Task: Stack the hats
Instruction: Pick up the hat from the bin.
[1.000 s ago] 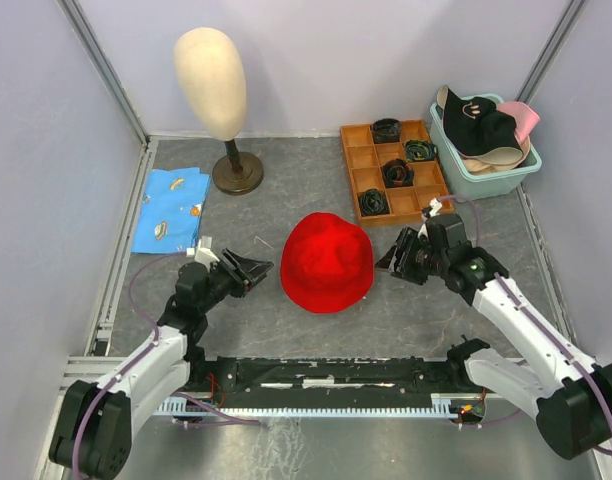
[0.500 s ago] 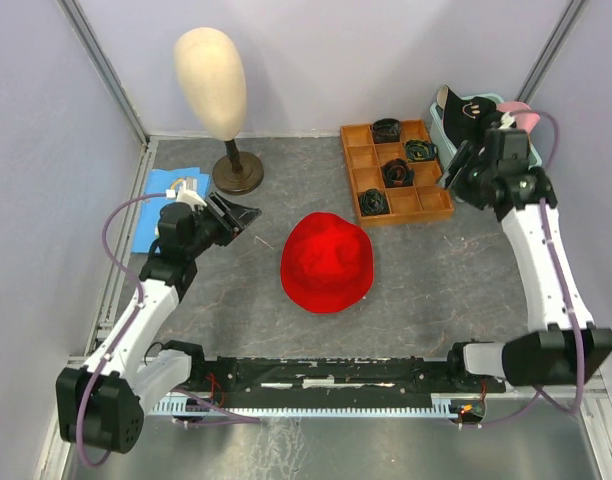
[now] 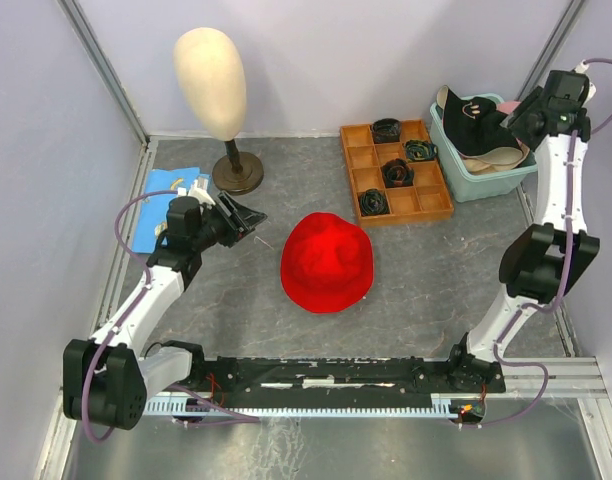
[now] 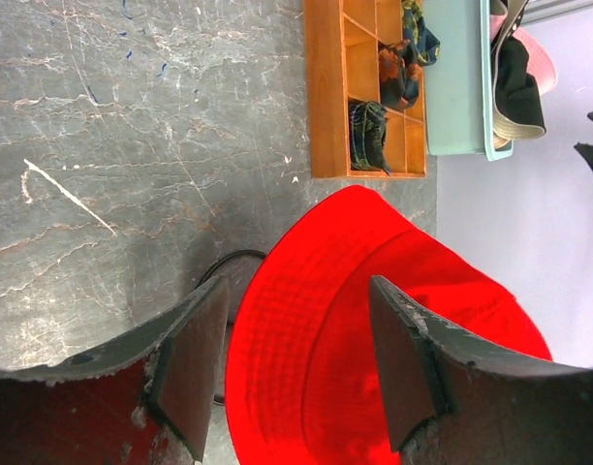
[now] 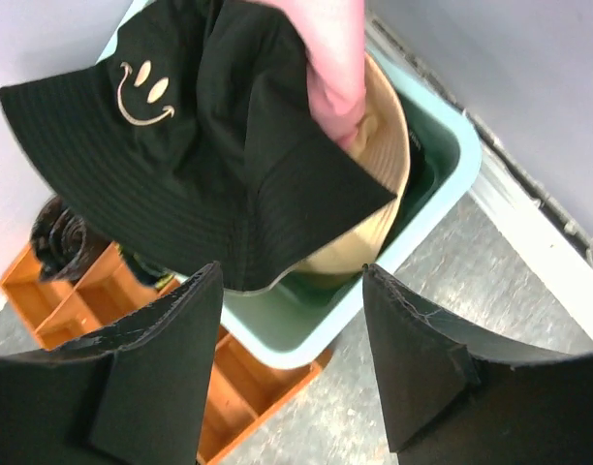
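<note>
A red hat lies in the middle of the grey marbled table, with pale lilac walls around. The left claw stands spread and empty beside it. The right claw hangs wide and empty over the teal tub holding the black hat.

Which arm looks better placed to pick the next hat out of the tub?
Right. The right gripper, open, hangs over the teal tub, just above the black hat; the left gripper is far off, beside the red hat.

smiley face on black hat, no lettering
</note>
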`<control>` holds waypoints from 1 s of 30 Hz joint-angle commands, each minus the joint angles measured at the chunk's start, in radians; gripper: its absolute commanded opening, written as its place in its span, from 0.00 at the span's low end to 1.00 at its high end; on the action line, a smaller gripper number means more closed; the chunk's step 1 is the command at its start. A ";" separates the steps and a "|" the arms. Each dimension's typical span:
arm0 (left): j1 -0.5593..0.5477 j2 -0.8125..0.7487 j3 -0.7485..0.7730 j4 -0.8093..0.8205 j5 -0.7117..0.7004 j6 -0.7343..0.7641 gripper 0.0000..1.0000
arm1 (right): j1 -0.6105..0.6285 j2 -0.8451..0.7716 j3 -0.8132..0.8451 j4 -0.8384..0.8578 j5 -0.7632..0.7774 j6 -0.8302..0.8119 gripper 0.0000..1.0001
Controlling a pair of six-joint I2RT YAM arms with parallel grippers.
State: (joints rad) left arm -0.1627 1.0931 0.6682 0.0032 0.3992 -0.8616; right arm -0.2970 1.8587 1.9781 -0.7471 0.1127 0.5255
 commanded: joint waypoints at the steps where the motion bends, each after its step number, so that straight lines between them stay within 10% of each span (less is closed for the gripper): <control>1: 0.009 0.014 -0.024 0.061 0.029 0.063 0.66 | 0.012 0.070 0.084 0.090 0.131 -0.092 0.67; 13: 0.013 0.124 -0.032 0.101 0.041 0.099 0.66 | 0.020 0.256 0.209 0.248 0.330 -0.200 0.57; 30: 0.022 0.273 0.004 0.148 0.074 0.114 0.66 | 0.020 0.509 0.416 0.371 0.400 -0.200 0.71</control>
State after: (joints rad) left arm -0.1490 1.3479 0.6315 0.0875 0.4412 -0.7898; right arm -0.2813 2.3390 2.3276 -0.4553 0.4591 0.3378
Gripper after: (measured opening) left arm 0.663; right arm 0.665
